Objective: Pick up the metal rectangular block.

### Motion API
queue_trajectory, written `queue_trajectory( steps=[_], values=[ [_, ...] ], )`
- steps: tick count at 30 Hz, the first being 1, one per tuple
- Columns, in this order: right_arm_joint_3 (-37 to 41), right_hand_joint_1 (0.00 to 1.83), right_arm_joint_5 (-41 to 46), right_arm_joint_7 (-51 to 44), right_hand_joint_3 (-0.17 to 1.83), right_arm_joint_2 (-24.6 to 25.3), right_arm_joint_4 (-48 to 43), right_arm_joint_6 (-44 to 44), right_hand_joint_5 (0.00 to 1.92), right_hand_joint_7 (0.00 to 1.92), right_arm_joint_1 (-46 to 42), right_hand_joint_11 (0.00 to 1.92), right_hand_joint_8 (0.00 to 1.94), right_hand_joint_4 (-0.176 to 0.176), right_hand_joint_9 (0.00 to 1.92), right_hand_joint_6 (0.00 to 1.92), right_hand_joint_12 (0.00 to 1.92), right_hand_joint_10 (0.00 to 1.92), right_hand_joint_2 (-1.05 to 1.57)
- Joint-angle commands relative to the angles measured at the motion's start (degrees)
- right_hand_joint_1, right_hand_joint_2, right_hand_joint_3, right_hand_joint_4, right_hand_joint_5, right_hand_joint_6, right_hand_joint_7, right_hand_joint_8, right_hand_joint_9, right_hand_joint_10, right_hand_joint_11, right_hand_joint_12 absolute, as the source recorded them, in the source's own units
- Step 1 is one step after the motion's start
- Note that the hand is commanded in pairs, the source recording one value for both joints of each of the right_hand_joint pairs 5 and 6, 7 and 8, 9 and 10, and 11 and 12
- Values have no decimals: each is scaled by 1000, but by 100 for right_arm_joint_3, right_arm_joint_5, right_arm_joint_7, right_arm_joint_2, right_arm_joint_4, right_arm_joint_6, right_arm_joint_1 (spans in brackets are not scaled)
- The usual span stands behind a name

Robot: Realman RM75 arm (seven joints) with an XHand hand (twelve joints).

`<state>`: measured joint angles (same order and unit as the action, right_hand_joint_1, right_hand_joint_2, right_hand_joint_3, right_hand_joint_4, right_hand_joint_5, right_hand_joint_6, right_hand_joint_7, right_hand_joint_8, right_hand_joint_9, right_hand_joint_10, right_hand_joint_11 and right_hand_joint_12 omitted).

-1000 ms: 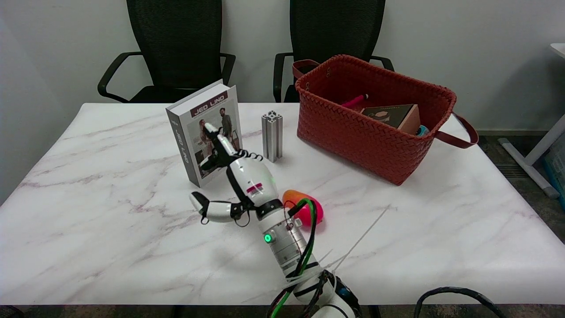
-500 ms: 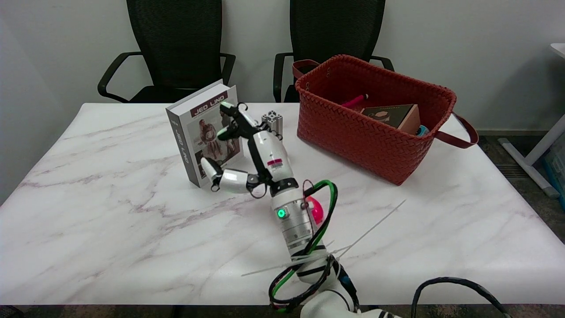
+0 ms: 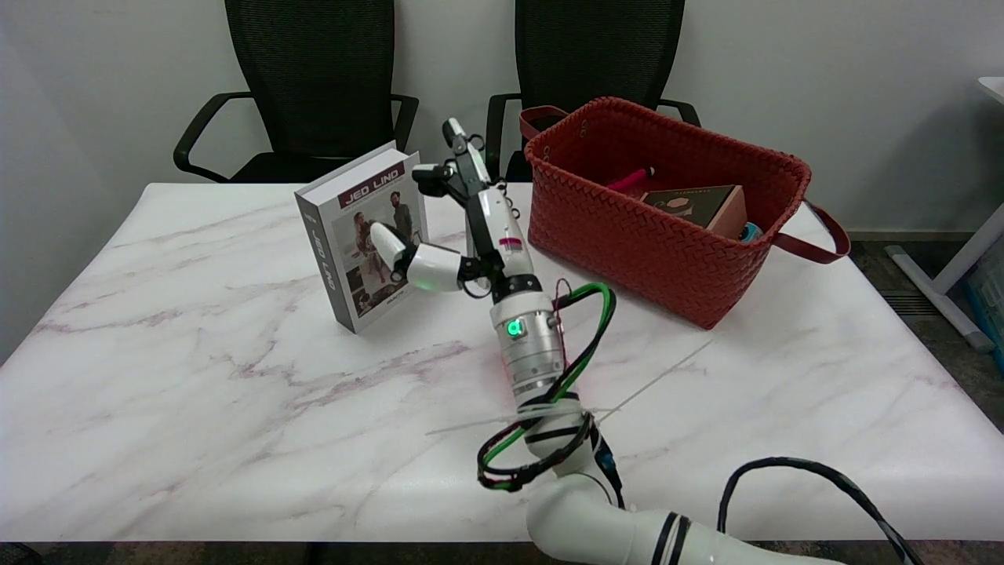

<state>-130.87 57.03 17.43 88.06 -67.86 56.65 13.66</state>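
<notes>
My right hand [image 3: 471, 227] is raised over the table's back middle, between the standing book [image 3: 353, 251] and the red woven basket [image 3: 651, 235]. Its fingers [image 3: 459, 161] point up and apart, and the thumb [image 3: 392, 245] sticks out left in front of the book's cover. Nothing shows in its grasp. The silver metal rectangular block, which stood upright just right of the book, is hidden behind the palm and wrist. I cannot tell whether the hand touches it.
The basket holds a box [image 3: 698, 205] and a pink item [image 3: 631, 180]. Two black chairs [image 3: 314, 86] stand behind the marble table [image 3: 196, 392]. Green and black cables [image 3: 565, 377] loop off my forearm, with a white zip tie sticking out.
My right hand has moved up and toward the back right, from in front of the book to over the block's spot. It now covers the block, and my forearm hides the pink-orange object.
</notes>
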Motion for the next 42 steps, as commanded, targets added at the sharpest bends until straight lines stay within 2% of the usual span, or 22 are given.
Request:
queue_trajectory(
  steps=[1,6,15,24,32,39,40,42],
  values=[
    [47,983,1368,171,648,-27,28,-383,6,523,861,242,523,0,539,6,242,539,544],
    [187,987,1742,123,639,-42,124,-688,0,480,1103,222,480,0,511,0,222,511,531],
    [327,1011,1750,186,625,-130,813,-756,0,418,1463,0,418,0,409,0,0,409,458],
    [554,1033,1757,195,630,-303,995,-1054,0,330,1571,0,330,0,320,0,0,320,303],
    [551,1035,1966,203,570,-442,846,-1099,0,291,1444,60,291,0,352,0,60,352,287],
    [563,1051,2089,203,544,-589,515,-1115,0,113,1170,0,113,0,187,0,0,187,217],
    [545,1055,2130,203,520,-615,465,-1115,0,34,1149,0,34,0,131,0,0,131,206],
    [519,1061,2158,195,492,-692,328,-1163,0,0,1073,0,0,0,52,0,0,52,181]
  ],
)
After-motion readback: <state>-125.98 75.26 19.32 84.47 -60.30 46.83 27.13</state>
